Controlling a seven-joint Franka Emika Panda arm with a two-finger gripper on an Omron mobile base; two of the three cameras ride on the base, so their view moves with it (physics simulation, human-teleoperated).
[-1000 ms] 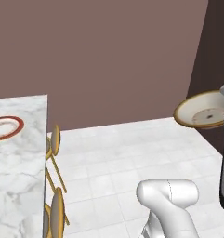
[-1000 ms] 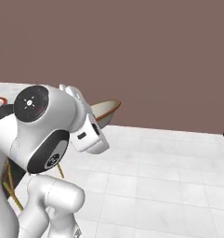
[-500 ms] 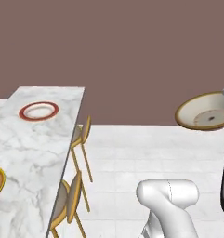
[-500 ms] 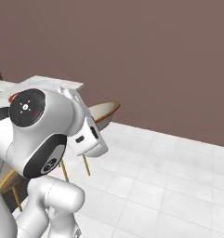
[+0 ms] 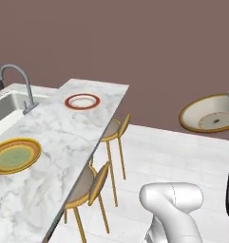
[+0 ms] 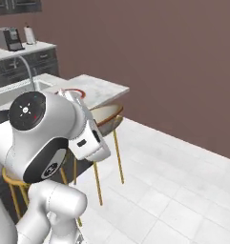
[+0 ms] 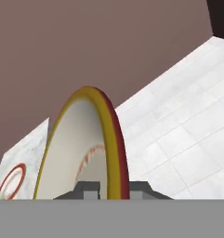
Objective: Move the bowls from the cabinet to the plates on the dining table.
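The pincer (image 7: 107,189) is clenched on the rim of the cream bowl (image 7: 81,148), one tip either side of the wall at the near edge, and in the hand view the bowl stands edge-on between them. In the left base view the bowl (image 5: 212,115) rides high at the right, over open tiled floor, well apart from the desk. It is tilted, its inside facing the camera.

This bowl looks stiff and glazed, so likely slippery and easy to chip. It is wide and shallow and held by one edge only, so its weight hangs off the grip and a quick swing could turn it in the tips. The rim is the sensible place to hold; the hold is there already, and it wants a slow, level carry.

Out to the left runs the desk (image 5: 63,137), long and marble-white. The red plate (image 5: 82,101) lies at its far end, bare. A yellow plate (image 5: 14,154) sits nearer, also bare. The tap (image 5: 18,85) arches over the sink at the far left. Two stools (image 5: 94,182) stand tucked along the desk's right side, between bowl and plates.

My read: one bowl in transit, none delivered yet. The stool backs are the thing to clear on the way in.
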